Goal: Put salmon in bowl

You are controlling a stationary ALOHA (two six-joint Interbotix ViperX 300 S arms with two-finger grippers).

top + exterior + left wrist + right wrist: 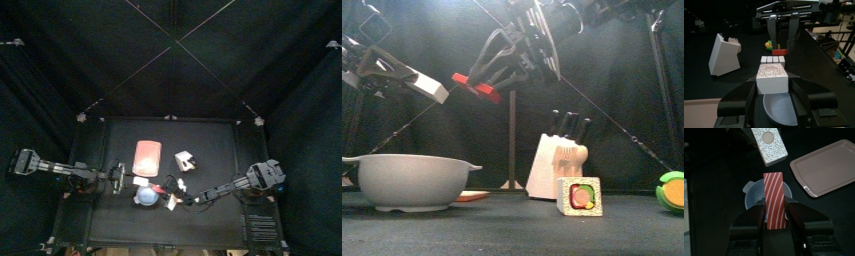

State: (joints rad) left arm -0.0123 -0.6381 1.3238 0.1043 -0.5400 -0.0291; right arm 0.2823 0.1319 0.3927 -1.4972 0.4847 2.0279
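Note:
The salmon [774,199] is a red strip with white stripes. My right gripper [775,212] is shut on it and holds it in the air above the pale-blue bowl [750,194]. In the front view the salmon [476,85] hangs high above the table, to the right of the bowl [409,180]. In the top view the bowl [144,198] sits near the table's front, with my right gripper [171,190] at its right edge. My left gripper [773,86] is shut on a white speckled block [771,79], with the bowl [777,107] below it.
An orange-pink tray [147,157] lies behind the bowl. A white knife block [556,160] stands mid-table. A sushi roll piece [580,195] and a green-and-orange item [672,190] stand at the front right.

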